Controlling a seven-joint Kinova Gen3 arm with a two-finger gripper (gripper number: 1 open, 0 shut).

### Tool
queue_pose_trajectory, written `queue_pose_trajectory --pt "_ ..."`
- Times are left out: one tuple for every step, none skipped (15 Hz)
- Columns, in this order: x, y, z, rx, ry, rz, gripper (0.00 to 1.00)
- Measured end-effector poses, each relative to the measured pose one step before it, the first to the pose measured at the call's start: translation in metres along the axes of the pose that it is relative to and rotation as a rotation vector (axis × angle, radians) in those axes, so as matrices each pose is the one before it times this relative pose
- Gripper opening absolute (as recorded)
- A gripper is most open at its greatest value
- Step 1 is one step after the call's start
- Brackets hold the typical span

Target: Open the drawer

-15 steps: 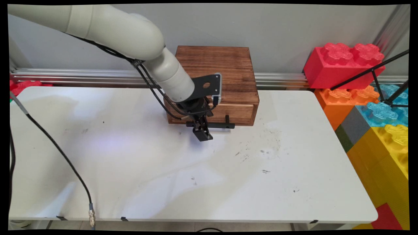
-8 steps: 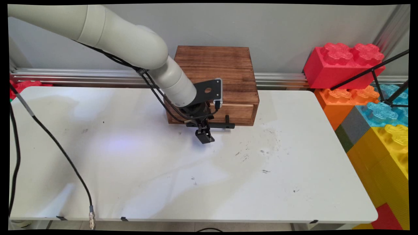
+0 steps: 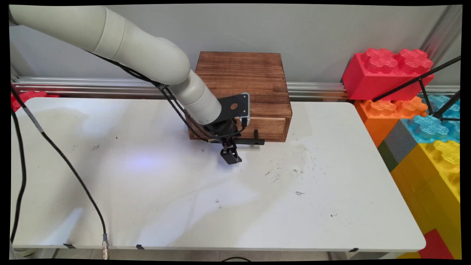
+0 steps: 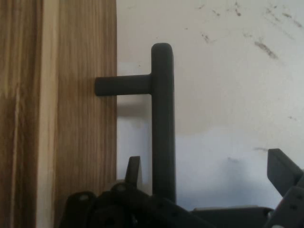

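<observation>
A dark wooden box (image 3: 243,79) with one drawer (image 3: 270,128) stands at the back of the white table (image 3: 220,206). The drawer front carries a black bar handle (image 3: 254,141) on short posts. My gripper (image 3: 230,155) points down just in front of the drawer, at the handle's left part. In the hand view the handle (image 4: 163,118) runs up the picture beside the wooden front (image 4: 71,118). My gripper (image 4: 206,164) is open and the bar lies between its fingers, close to the left fingertip (image 4: 134,166) and far from the right one (image 4: 280,166). Neither finger touches the bar.
Large toy bricks are stacked off the table's right end: red (image 3: 386,73), orange (image 3: 382,110), blue (image 3: 430,127), yellow (image 3: 434,176). A black tripod leg (image 3: 423,79) crosses them. A black cable (image 3: 73,176) hangs over the table's left part. An aluminium rail (image 3: 73,84) runs along the wall.
The gripper has shifted slightly right and down toward the table in front of the drawer. The drawer and its handle have not moved.
</observation>
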Motion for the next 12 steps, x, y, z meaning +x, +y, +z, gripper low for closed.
queue_pose_trajectory --pt "-0.00041 -0.00004 0.0022 -0.00135 0.00272 -0.00074 1.0" --pt "-0.00047 -0.00016 0.00205 -0.00064 0.00253 -0.0005 1.0" --pt "-0.00031 -0.00034 0.00171 -0.00024 0.00227 -0.00049 1.0" --pt "-0.00044 -0.00042 0.00188 -0.00021 0.00208 -0.00076 1.0" --pt "-0.00054 -0.00045 0.00175 -0.00089 0.00248 -0.00156 1.0" --pt "-0.0006 -0.00036 0.00139 -0.00115 0.00182 -0.0013 1.0" --pt "-0.00055 -0.00035 0.001 -0.00063 0.00169 -0.00115 1.0" --pt "-0.00053 -0.00023 0.00095 -0.00099 0.00121 -0.0007 1.0" --pt "-0.00054 -0.00037 0.00121 -0.00107 0.00292 -0.00056 1.0" --pt "-0.00046 -0.00017 0.00074 -0.00097 0.00162 -0.00004 1.0" --pt "-0.0004 -0.00016 0.00052 -0.00066 0.0017 -0.00017 1.0" --pt "-0.0004 -0.00002 0.0003 -0.00045 0.00113 -0.00022 1.0"
